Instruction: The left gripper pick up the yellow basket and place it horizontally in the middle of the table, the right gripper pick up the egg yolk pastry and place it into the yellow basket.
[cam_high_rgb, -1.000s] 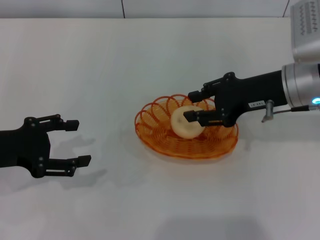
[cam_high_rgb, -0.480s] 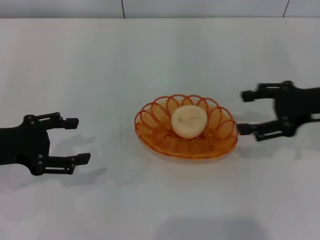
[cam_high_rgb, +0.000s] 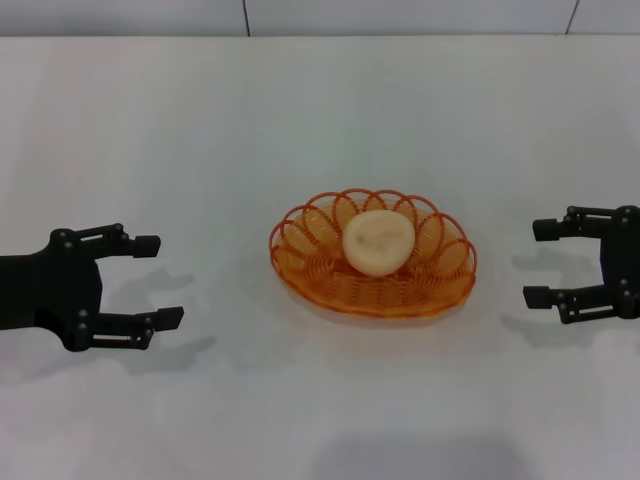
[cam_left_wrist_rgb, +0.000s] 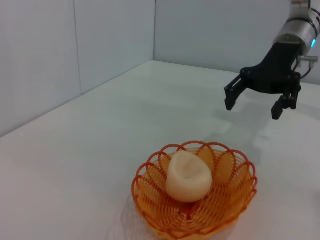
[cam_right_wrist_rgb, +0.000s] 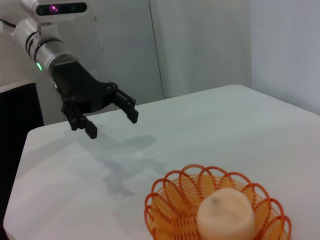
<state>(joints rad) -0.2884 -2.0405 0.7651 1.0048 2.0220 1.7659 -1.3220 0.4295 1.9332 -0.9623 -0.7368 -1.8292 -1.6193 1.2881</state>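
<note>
Near the centre of the head view, slightly right of the middle, the yellow basket (cam_high_rgb: 372, 260) lies flat on the white counter (cam_high_rgb: 320, 120), its long side running left to right. Its looped, scalloped rim rings a shallow bowl of orange-yellow wire. Inside the bowl rests the egg yolk pastry (cam_high_rgb: 378, 243), a pale cream bun with a dimpled top, sitting a little toward the far rim of the basket.

At the left edge of the frame, the left gripper (cam_high_rgb: 156, 282) hovers over the counter, well apart from the basket. Its fingers are spread wide and hold nothing, both tips pointing toward the basket. At the right edge, the right gripper (cam_high_rgb: 540, 263) is likewise clear of the basket, with a strip of bare counter between them. Its fingers are also spread apart and empty, tips aimed at the basket.

From the left wrist view, the basket (cam_left_wrist_rgb: 195, 195) fills the lower middle with the pastry (cam_left_wrist_rgb: 188, 176) seated in it, and the right gripper (cam_left_wrist_rgb: 253, 105) hangs above the counter in the upper right, fingers parted. From the right wrist view, the basket (cam_right_wrist_rgb: 217, 210) and pastry (cam_right_wrist_rgb: 225, 214) sit at the lower right, while the left gripper (cam_right_wrist_rgb: 112, 122) shows at upper left, open, its shadow falling on the counter below.
</note>
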